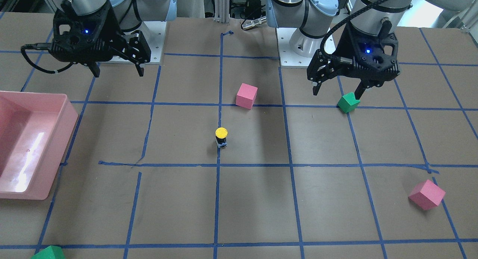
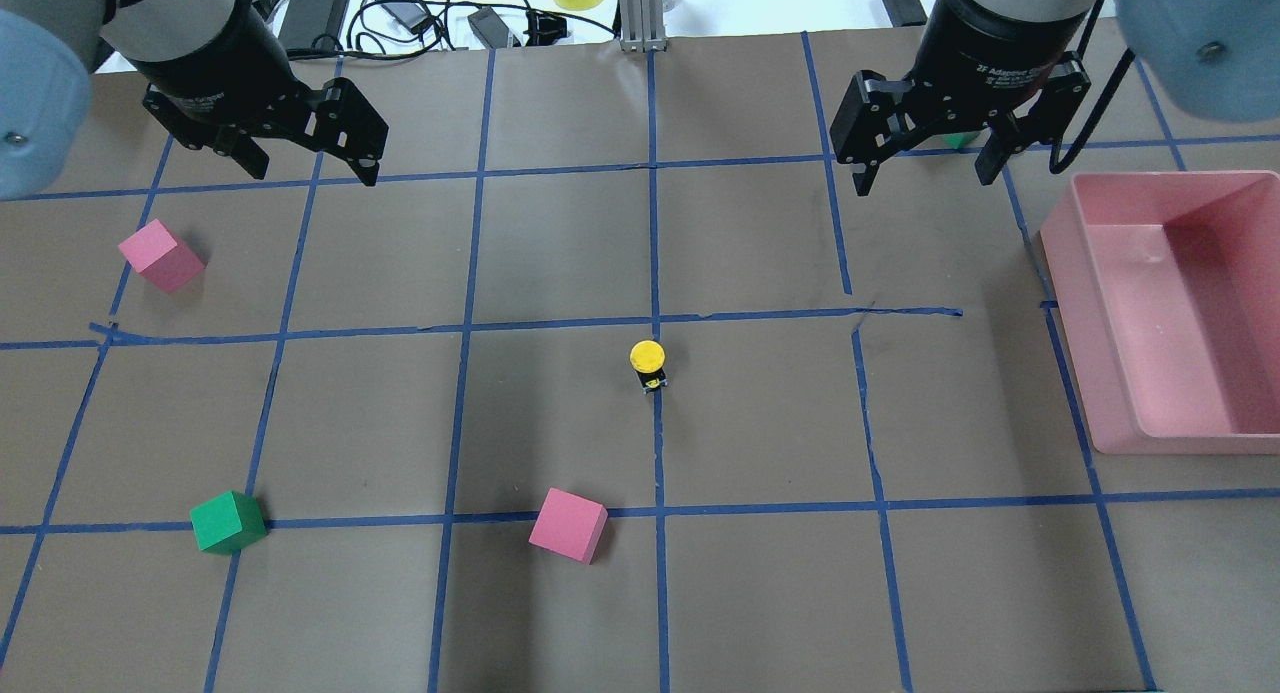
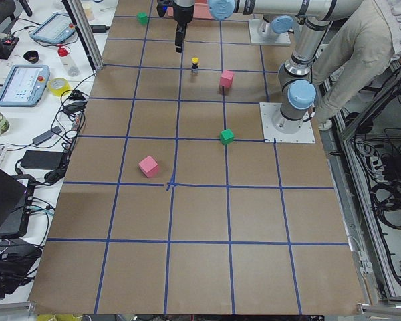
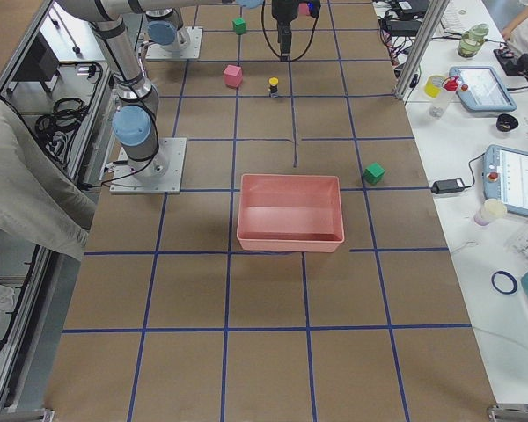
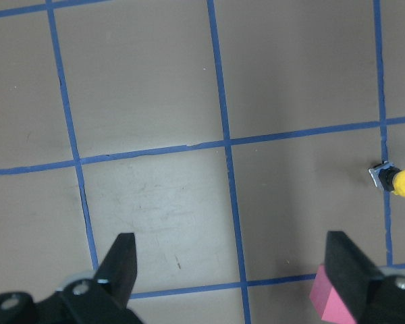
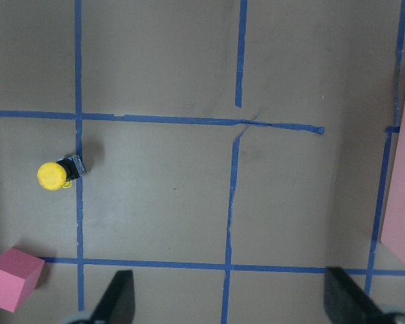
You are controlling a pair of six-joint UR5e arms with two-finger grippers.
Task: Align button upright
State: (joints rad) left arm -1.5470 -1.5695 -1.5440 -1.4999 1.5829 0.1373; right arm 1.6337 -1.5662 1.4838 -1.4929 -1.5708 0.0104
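Button (image 1: 221, 136) — stands near the middle of the table on a blue tape line (image 1: 220, 79), yellow cap up, contact block down. It reads as upright in the front and overhead views, though at this size I could not rule out a slight lean. Judged small, light and rigid plastic; it is tall for its narrow base, so a sideways nudge would probably topple it. The domed cap looks smooth and likely to slip, so the better hold is the black body just under the cap, or the flat sides of the block. Left gripper (image 1: 338, 91) has its jaws spread wide and empty, raised, well apart from the button; right gripper (image 1: 118, 73) likewise. Nearest neighbour is a pink cube (image 1: 247, 96) — clear of it, on the robot's side.
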